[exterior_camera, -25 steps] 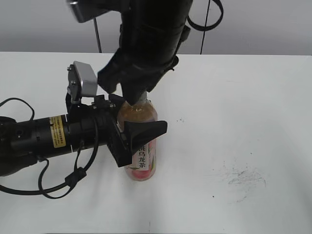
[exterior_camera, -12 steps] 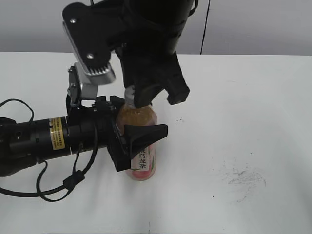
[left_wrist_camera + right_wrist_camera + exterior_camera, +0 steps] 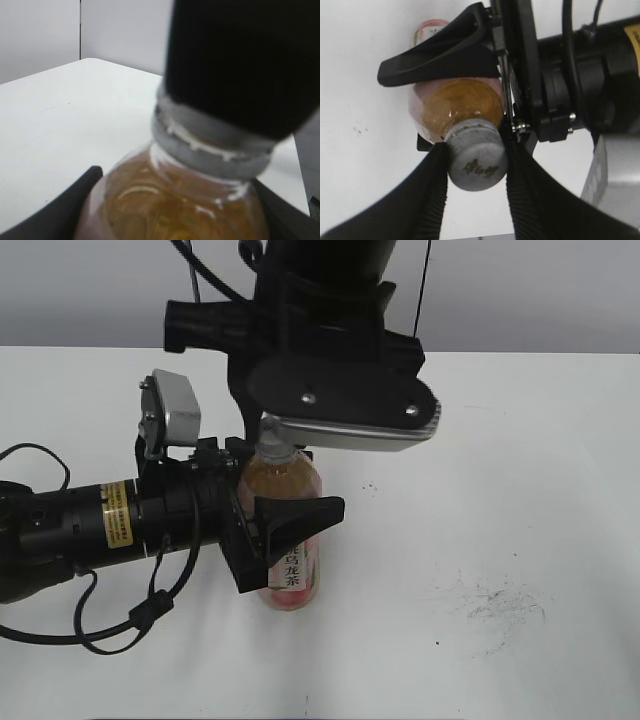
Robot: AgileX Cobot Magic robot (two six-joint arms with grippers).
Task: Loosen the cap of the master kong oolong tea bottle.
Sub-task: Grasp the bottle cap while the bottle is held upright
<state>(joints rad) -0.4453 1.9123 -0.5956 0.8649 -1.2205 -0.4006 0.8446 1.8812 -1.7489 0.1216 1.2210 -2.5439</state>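
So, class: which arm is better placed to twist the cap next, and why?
Right. The right gripper has its fingers either side of the cap, while the left gripper clamps the bottle body.

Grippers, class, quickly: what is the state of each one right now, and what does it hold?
Left gripper: closed around the bottle body.
Right gripper: closed on the cap, one finger on each side.

right gripper (image 3: 474, 172) — rotated about the cap (image 3: 475, 160) | wrist camera now faces front
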